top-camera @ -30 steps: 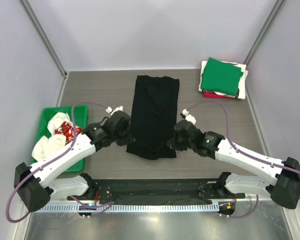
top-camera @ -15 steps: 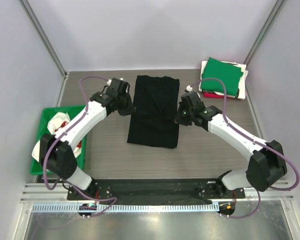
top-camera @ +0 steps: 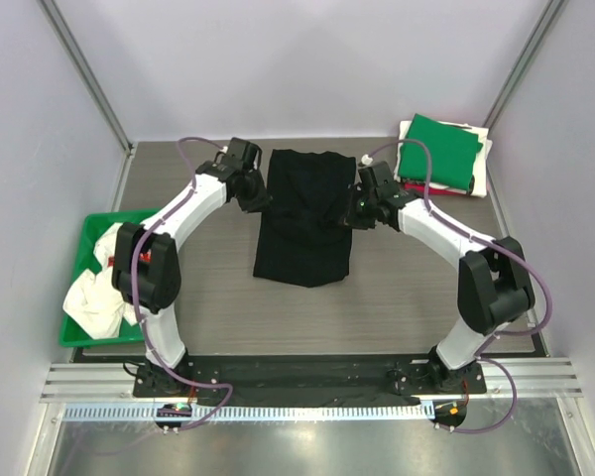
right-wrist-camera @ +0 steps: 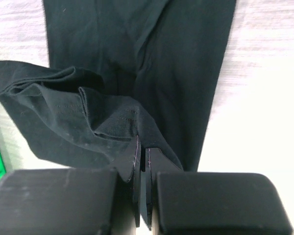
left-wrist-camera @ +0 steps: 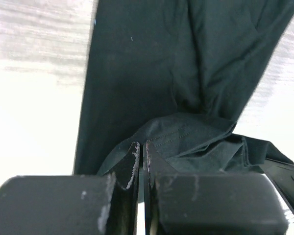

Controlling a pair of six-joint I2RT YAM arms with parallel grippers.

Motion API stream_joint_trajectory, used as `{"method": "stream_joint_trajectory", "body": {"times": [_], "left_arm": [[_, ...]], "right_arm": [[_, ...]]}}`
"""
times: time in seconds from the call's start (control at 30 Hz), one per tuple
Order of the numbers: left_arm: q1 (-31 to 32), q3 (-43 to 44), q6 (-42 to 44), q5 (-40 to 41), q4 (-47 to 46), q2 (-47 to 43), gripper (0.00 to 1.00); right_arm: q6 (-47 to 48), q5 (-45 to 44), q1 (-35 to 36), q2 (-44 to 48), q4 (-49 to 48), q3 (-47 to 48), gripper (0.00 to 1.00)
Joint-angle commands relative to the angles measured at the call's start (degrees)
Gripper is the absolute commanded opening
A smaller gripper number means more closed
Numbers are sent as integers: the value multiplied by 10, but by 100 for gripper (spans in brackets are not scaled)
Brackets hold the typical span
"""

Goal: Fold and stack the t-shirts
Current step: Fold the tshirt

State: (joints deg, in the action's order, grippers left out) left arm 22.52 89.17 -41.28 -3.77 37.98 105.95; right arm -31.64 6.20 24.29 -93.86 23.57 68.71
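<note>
Both arms reach far out over the desk (top-camera: pixel 208 297), elbows bowed outward, wrists turned in toward the middle. The left end effector (left-wrist-camera: pixel 141 157) sits at the left edge of the one black t-shirt (top-camera: pixel 305 223). Its fingers are pressed together on a bunched fold of black fabric. The right end effector (right-wrist-camera: pixel 142 164) mirrors it at the shirt's right edge, also clamped on a raised fold above the flat layer. The shirt lies as a long narrow strip at the desk's centre.

At the far right corner is one pile: a folded green t-shirt (top-camera: pixel 437 149) on top, with a white garment (top-camera: pixel 483 164) and a red garment (top-camera: pixel 415 187) showing beneath. One green tray (top-camera: pixel 97 224) at the left holds a crumpled white cloth (top-camera: pixel 91 297).
</note>
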Motion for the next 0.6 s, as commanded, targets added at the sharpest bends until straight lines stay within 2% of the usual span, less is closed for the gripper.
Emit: {"method": "stream_joint_trajectory", "body": {"times": [0.0, 0.43, 0.57], "left_arm": [[-14, 43, 26, -19, -16, 27, 0], [-42, 206, 58, -70, -5, 131, 0], [-44, 230, 57, -95, 1, 158, 0]], "right_arm": [[26, 19, -14, -19, -33, 45, 1], [76, 36, -52, -97, -24, 159, 1], [73, 44, -56, -113, -14, 172, 1]]}}
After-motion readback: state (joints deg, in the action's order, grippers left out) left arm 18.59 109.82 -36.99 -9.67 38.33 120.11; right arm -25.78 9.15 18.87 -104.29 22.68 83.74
